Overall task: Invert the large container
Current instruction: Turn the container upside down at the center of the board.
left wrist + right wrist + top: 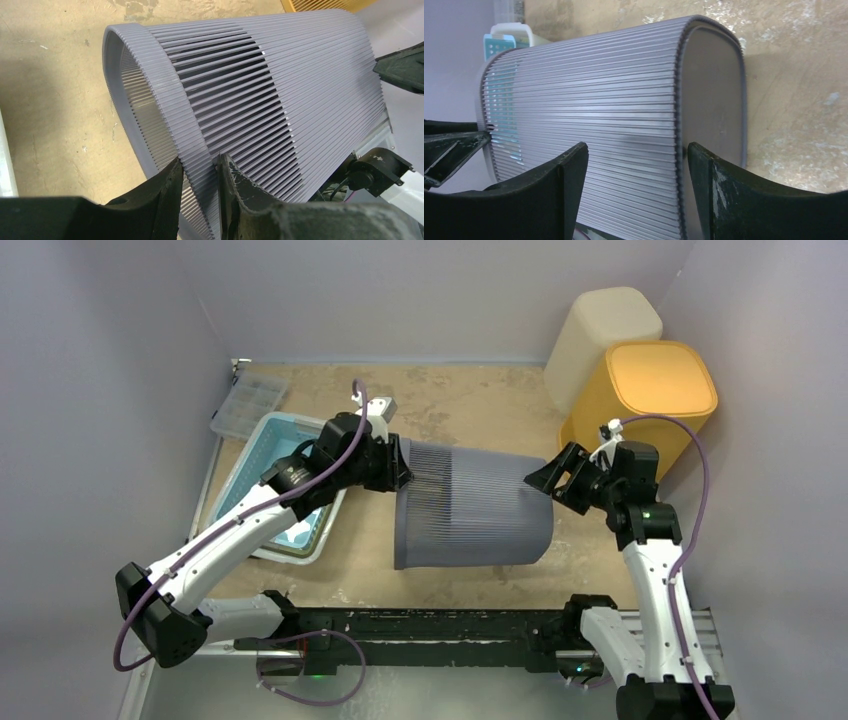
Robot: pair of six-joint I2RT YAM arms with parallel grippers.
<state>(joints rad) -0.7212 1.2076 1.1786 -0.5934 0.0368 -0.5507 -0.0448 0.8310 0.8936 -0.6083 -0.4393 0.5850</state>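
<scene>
The bin [470, 505] lies on its side on the counter [470, 400] just beside the blue tray [272, 423], mouth toward it. The left gripper [400, 475] has its jaws pinching the rim at the tray end, while the right gripper [548, 480] holds its jaws wide astride the base edge at the far end. Best to steady that base first, then swing it up so the mouth lands flat, clear of the tray.
</scene>
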